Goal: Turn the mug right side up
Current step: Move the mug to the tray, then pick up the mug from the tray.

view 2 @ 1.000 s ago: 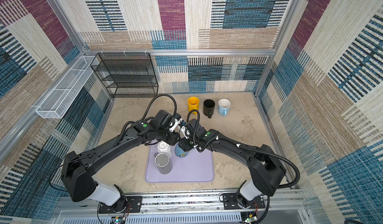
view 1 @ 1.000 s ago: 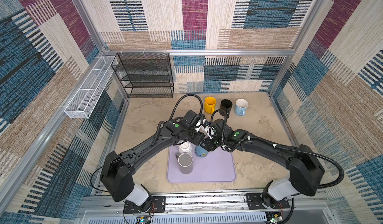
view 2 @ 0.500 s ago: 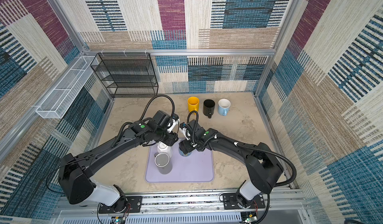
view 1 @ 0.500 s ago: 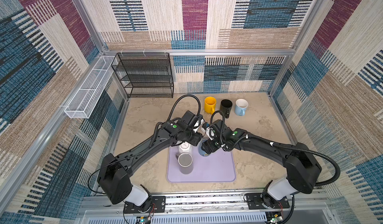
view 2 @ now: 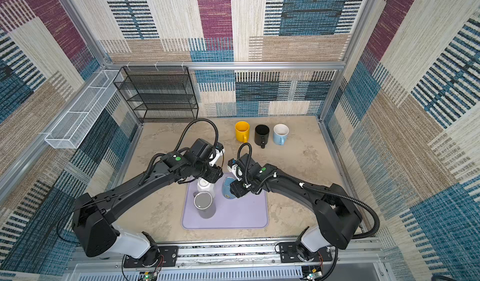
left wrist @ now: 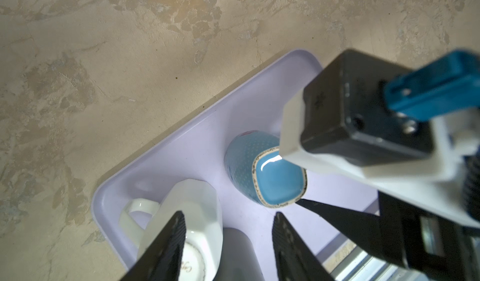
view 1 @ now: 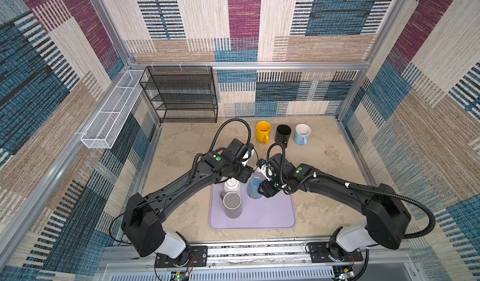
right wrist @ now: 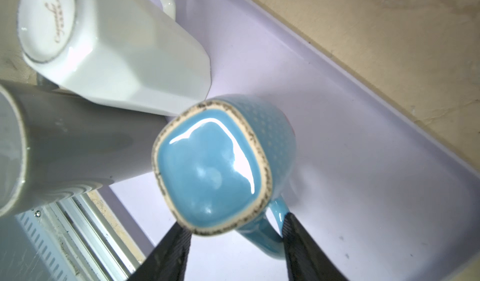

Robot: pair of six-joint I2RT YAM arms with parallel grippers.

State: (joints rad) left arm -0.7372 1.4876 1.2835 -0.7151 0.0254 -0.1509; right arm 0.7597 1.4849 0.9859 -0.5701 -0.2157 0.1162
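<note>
Top views: three inverted mugs (view 1: 232, 186) (view 1: 232, 201) (view 1: 253, 188) on mat (view 1: 272, 214), three upright mugs (view 1: 263, 131) (view 1: 283, 134) (view 1: 302, 134) behind; left tool (left wrist: 228, 217) parted, right tool's (right wrist: 235, 221) grip unclear.

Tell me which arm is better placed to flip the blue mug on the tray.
Right. The right end effector straddles the blue mug's handle; the left end effector hangs over the white mug.

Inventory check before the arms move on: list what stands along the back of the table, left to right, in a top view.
black wire shelf → yellow mug → black mug → pale blue mug
</note>
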